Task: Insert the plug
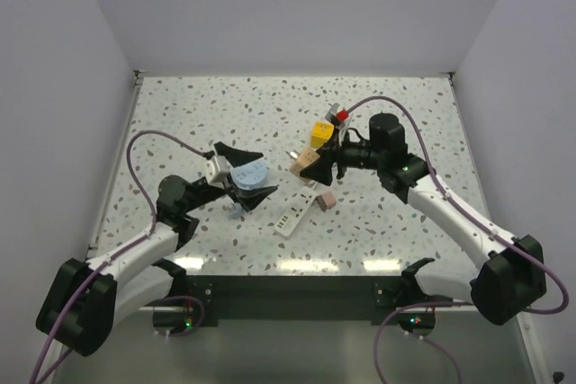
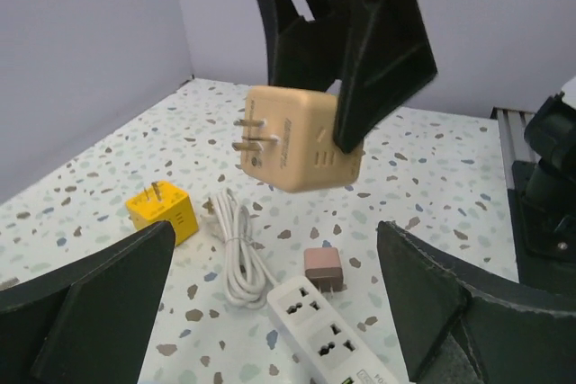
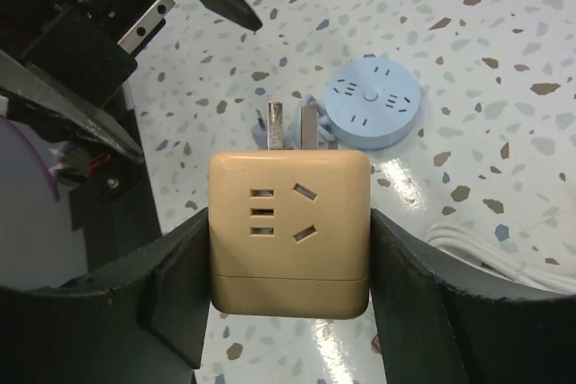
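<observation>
The small dusty-pink plug [image 2: 322,267] lies on the table against the far end of the white power strip [image 2: 326,330]; it also shows in the top view [image 1: 327,199] beside the strip [image 1: 294,213]. My right gripper [image 3: 290,254] is shut on the peach cube [image 3: 290,231] and holds it in the air above the strip, prongs pointing toward my left arm. From the left wrist the cube [image 2: 301,141] hangs above the plug. My left gripper [image 2: 274,254] is open and empty, facing the plug and strip from a short distance.
A yellow cube [image 2: 162,211] sits left of a bundled white cord [image 2: 236,249]. A round light-blue adapter [image 3: 372,101] lies on the table beneath my left gripper [image 1: 268,174]. The red-topped item [image 1: 341,115] beside the yellow cube [image 1: 320,133] in the top view is part of my right arm.
</observation>
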Robot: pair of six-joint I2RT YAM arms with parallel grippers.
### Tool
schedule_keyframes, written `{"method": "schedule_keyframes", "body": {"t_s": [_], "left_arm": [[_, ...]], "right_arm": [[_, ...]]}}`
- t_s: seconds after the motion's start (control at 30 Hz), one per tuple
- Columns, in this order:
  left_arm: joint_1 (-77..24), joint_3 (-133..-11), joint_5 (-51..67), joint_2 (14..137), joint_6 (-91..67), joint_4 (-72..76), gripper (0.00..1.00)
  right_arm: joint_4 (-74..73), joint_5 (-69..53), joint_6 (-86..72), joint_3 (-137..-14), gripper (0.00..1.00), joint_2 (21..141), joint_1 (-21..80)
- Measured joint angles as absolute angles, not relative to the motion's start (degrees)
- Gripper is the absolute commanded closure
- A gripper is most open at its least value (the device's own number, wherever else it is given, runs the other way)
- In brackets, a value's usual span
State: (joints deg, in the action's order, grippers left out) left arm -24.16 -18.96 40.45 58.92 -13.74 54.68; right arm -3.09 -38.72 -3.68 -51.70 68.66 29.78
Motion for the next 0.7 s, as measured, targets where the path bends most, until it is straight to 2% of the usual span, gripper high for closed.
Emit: {"method": "schedule_keyframes", "body": {"t_s": [0.3, 0.7], "left_arm": [[-25.3, -14.9, 47.1, 54.4, 0.1, 59.6, 0.00], [-31.8, -17.3, 51.9, 55.5, 13.2, 54.5, 0.01]], "right_arm": [[-7.3, -52.7, -12.1, -57.5, 1.00, 71.3, 27.8], [-18.0, -65.2, -12.2, -60.0, 1.00, 73.7, 28.0]]}}
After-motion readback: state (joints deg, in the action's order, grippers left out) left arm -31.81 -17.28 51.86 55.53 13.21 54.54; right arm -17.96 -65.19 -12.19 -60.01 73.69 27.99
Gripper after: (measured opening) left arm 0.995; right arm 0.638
